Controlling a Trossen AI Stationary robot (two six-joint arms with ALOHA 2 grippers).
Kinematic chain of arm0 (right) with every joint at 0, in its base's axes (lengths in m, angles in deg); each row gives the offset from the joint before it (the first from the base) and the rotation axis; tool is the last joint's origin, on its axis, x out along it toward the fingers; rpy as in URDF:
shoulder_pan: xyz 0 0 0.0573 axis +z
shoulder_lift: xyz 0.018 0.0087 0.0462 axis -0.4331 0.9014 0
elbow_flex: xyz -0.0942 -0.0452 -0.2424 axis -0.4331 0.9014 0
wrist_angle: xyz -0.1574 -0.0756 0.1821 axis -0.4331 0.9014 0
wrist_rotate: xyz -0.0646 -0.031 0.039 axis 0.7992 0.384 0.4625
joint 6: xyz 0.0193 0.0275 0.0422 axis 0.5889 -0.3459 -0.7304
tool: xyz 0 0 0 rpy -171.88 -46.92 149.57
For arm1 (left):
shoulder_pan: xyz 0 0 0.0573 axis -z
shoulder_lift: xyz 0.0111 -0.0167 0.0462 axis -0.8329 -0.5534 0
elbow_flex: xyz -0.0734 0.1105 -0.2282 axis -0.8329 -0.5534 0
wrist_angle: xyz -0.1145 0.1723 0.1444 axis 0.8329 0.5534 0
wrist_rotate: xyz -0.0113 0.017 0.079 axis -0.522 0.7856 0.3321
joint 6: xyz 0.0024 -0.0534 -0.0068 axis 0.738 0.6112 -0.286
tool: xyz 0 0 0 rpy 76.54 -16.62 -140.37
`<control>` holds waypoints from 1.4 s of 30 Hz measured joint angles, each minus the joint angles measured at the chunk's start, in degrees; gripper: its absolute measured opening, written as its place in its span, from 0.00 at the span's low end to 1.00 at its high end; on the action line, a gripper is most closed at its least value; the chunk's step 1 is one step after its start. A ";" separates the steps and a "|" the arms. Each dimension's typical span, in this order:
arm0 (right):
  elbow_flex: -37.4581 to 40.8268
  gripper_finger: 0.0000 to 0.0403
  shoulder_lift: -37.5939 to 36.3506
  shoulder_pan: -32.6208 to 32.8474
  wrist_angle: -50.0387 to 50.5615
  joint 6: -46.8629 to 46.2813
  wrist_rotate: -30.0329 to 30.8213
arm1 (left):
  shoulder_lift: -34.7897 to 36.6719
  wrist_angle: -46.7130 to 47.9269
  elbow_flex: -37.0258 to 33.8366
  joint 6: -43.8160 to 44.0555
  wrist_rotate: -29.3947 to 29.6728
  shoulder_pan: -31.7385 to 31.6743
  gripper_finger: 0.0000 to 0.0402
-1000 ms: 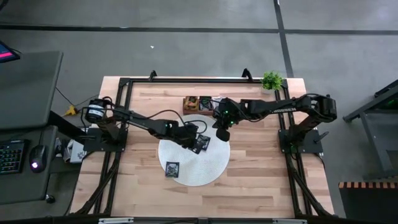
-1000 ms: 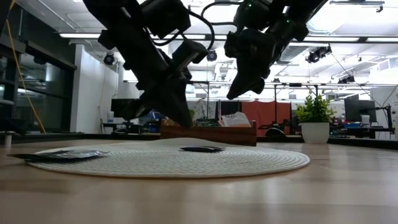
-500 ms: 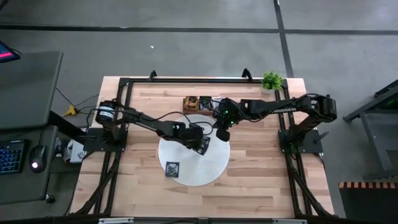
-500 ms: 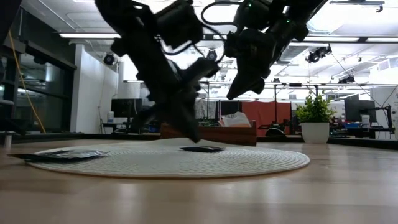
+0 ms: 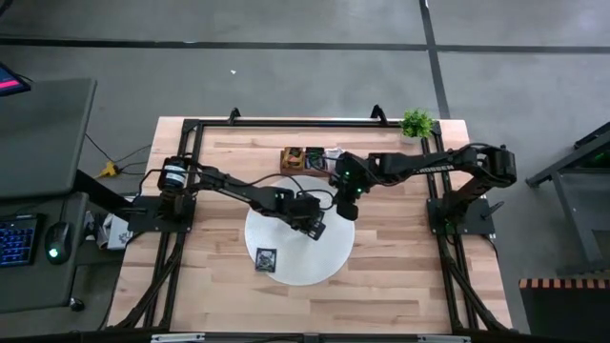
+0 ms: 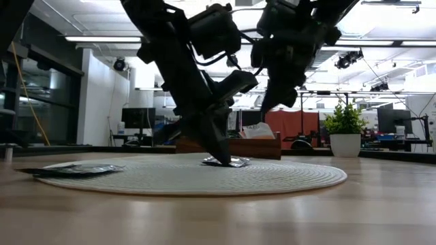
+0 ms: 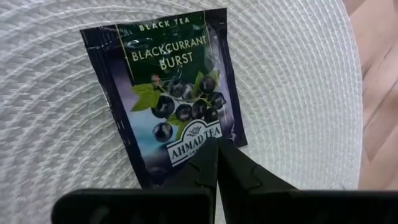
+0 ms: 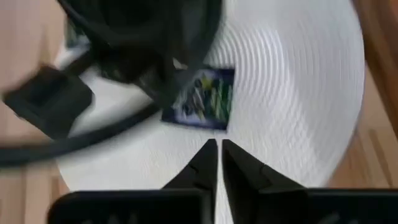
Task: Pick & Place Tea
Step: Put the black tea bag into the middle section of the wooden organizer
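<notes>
- Woven white round mat (image 5: 300,246) lies mid-table on the pale wooden table (image 5: 400,276), and both dark arms reach in over it.
- Left gripper (image 7: 216,149) is down at the mat, its two fingers pressed together with nothing between them, the tips resting on the near edge of a black sachet (image 7: 166,93) printed "Blackcurrant Burst".
- That sachet lies flat on the mat, right of its middle; in the low view (image 6: 227,162) the left arm stands directly over it and hides part of it.
- Right gripper (image 8: 216,152) hangs above the mat's far right part, clear of the surface, fingers close together with only a slit between them and holding nothing.
- From the right wrist the left arm's body and a black cable (image 8: 106,134) cross in front and cover one end of the sachet (image 8: 202,99).
- A second dark sachet (image 5: 264,258) lies well apart, on the mat's near left part.
- A brown wooden tray (image 5: 303,159) sits just beyond the mat's far edge; small packets show in it, but which compartments I cannot tell.
- A small potted plant (image 5: 416,123) stands at the table's far right corner.
</notes>
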 joint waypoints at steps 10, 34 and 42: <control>10.91 0.39 -0.02 -4.34 -16.48 -12.27 -12.95 | -0.15 -0.42 -0.20 -0.13 0.17 0.02 0.00; 18.31 0.48 10.89 -1.23 -40.59 -32.77 -8.57 | -0.20 -1.12 -0.33 -1.05 -0.43 -0.02 0.00; 17.26 0.48 13.89 0.58 -43.97 -34.45 -8.12 | -0.20 -1.22 -0.33 -1.05 -0.41 -0.02 0.00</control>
